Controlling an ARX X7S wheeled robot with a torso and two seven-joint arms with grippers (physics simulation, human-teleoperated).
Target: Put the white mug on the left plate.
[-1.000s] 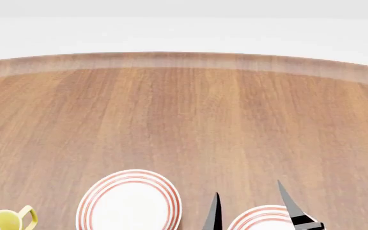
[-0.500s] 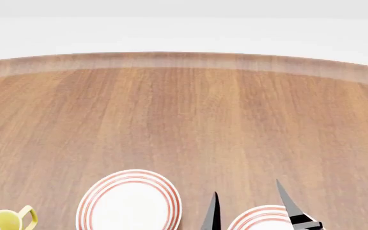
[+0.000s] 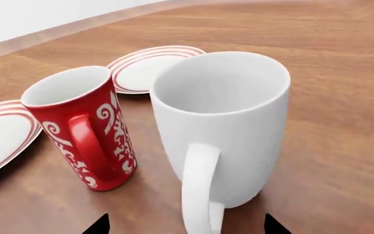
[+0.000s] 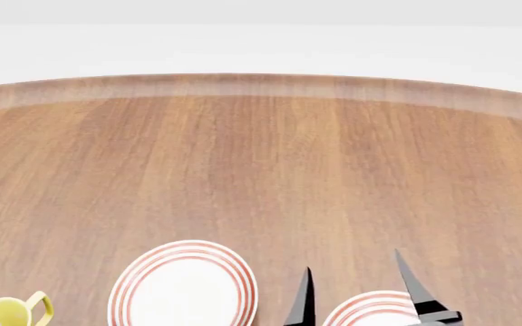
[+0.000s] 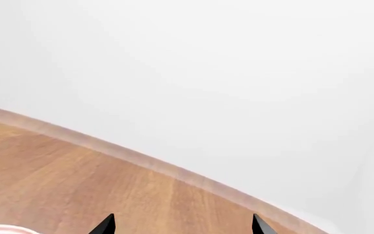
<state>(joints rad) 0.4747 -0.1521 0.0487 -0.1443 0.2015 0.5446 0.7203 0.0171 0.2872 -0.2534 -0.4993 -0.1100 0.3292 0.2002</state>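
A broad round table point(image 4: 261, 176) of warm reddish-brown wood with long straight grain fills nearly all of the head view. Its far edge point(image 4: 261, 85) curves in a pale, lighter band, well beyond the tool tips low in that view. Behind the edge stands a plain white wall point(image 4: 261, 41), smooth and unmarked, with a slightly greyer strip along the very top. The right wrist view shows the same wall point(image 5: 206, 73) rising ahead of the tool, above the table's curved rim point(image 5: 161, 163). Light is soft and even; the wood has a faint sheen, with small dark shadows on it.
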